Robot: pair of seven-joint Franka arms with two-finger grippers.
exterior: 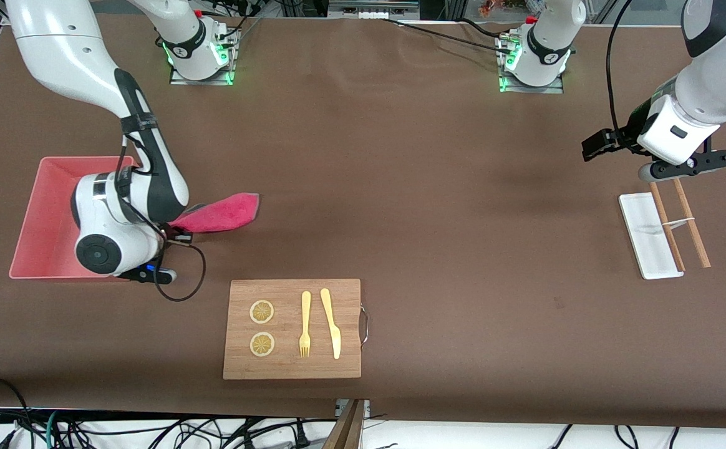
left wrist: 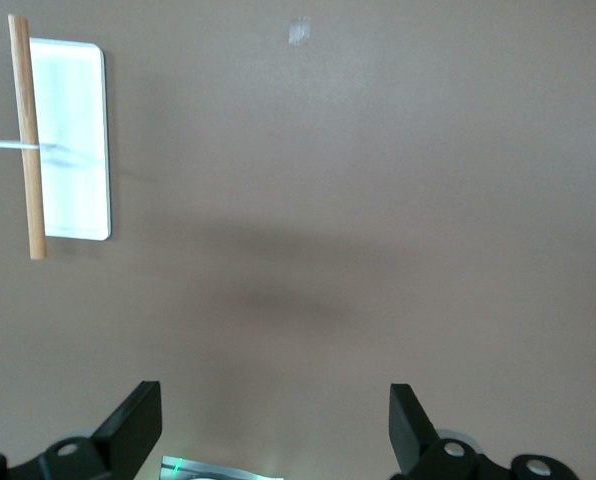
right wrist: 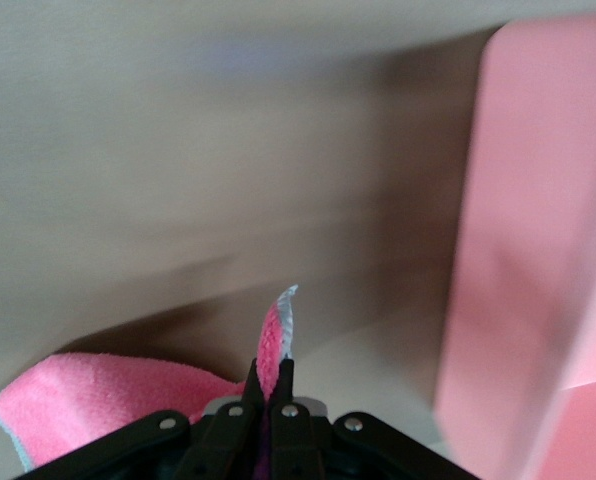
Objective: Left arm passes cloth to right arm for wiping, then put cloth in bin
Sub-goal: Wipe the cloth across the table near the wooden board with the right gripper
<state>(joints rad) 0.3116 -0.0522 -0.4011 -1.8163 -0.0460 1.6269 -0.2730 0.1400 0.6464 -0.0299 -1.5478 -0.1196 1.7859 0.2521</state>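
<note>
The cloth (exterior: 219, 213), fuzzy magenta-pink with a pale edge showing in the right wrist view, stretches lengthwise along the table, one end pinched in the right gripper (right wrist: 268, 395), the free end pointing toward the left arm's end of the table. That gripper's fingers are clamped tight on the cloth, just beside the bin (exterior: 38, 218), a salmon-pink, straight-walled plastic box. The left gripper (left wrist: 276, 425) waits with its fingers spread wide and empty over bare brown tabletop near a flat white tray (exterior: 647, 237) with two wooden sticks (exterior: 690, 221) along one side. A wooden board (exterior: 292, 368) carries a pale yellow fork (exterior: 305, 324), a knife (exterior: 332, 323) and two lemon slices (exterior: 262, 312). No writing is readable.
</note>
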